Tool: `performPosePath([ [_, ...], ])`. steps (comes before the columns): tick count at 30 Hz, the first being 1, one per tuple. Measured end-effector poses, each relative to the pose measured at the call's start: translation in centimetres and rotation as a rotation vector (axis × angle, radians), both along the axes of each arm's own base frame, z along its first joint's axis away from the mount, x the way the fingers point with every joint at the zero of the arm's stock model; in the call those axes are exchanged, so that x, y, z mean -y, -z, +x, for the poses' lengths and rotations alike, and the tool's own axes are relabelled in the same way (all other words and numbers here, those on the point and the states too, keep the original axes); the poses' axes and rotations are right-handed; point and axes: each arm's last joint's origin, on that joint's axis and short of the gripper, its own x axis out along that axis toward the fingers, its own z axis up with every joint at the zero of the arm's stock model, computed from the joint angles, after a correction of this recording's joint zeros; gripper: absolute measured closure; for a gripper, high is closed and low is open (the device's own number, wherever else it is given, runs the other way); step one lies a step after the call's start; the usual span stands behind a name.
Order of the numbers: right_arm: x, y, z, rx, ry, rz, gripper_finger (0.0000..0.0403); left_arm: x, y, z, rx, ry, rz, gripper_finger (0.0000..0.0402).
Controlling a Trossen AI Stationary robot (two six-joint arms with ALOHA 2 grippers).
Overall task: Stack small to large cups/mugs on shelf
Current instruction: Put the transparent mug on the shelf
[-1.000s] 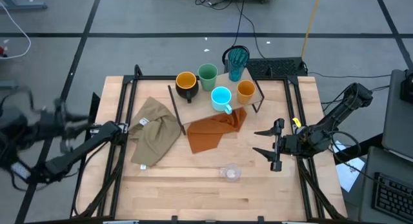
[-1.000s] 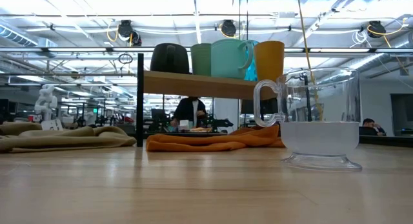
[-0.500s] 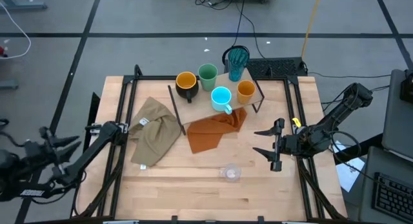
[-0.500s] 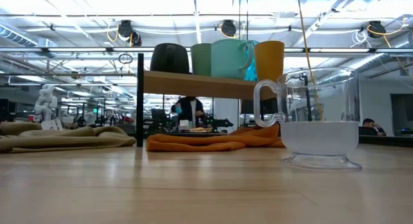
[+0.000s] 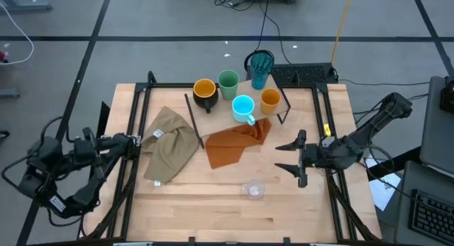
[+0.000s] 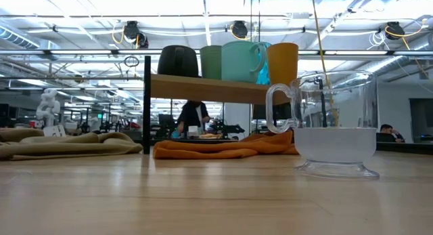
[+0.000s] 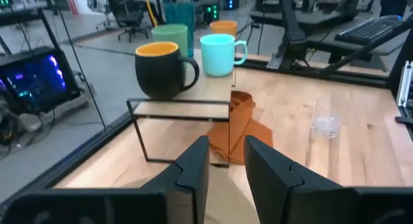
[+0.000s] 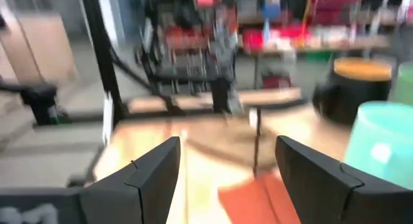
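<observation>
The right claw, spread and empty, needed a level approach to the clear glass (handle sideways, fragile).

A clear glass handled cup stands close on the pale wooden tabletop, and behind it a crumpled orange cloth lies under a low plywood shelf on black legs bearing a black mug, green cup, teal mug and orange cup.

I lowered the left gripper at the table's left edge; the right gripper edged slightly toward the shelf.
</observation>
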Motion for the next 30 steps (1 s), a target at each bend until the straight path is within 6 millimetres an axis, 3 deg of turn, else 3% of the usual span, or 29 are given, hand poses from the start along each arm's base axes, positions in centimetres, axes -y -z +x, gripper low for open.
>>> performPosePath([
  [5,0.4,-0.5,2.0,-0.242,0.004,-0.020,0.0156,0.0,-0.5,0.0,0.026,0.001,0.041,0.0304],
  [8,0.9,-1.2,3.6,-0.335,-0.077,0.045,0.0156,0.0,-0.6,0.0,0.044,-0.004,0.034,0.0304],
  [13,1.7,-0.8,6.2,-0.516,-0.143,0.132,0.0156,-0.1,-0.7,0.0,0.048,-0.011,0.032,0.0304],
  [19,1.2,1.8,8.7,-0.651,-0.219,0.074,0.0156,-0.1,-0.7,0.0,0.053,-0.023,0.020,0.0304],
  [30,0.4,5.4,10.7,-0.803,-0.265,0.078,0.0156,-0.1,-0.7,0.0,0.061,-0.031,0.000,0.0304],
])
